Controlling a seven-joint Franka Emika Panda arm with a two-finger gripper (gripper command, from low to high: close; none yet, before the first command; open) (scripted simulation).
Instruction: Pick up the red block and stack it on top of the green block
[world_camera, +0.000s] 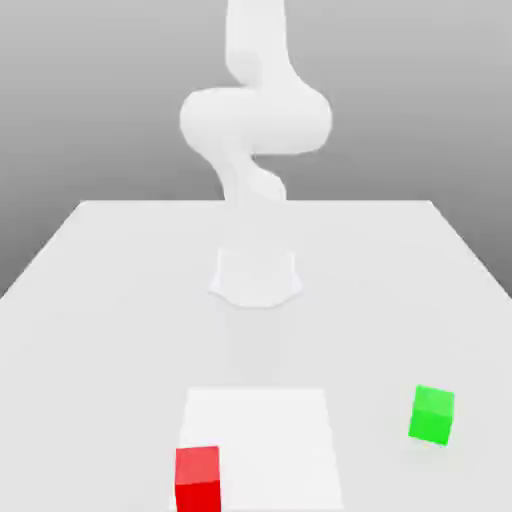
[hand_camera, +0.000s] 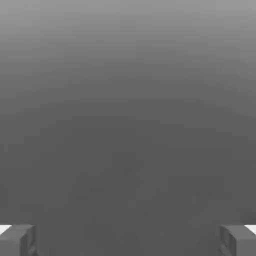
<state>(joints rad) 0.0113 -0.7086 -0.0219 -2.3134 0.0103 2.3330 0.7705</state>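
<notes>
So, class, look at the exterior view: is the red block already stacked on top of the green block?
No, the red block sits on the table apart from the green block, which is off toward the exterior view's right.

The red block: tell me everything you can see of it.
The small plain bright-red matte cube sits flat and upright on the white table, near the front edge toward the exterior view's left. Its lighter top face and darker front face show, both unmarked. It overlaps a corner of a brighter white square patch. Nothing grips or touches it; the small bright-green matte cube stands apart, toward the right.
</notes>
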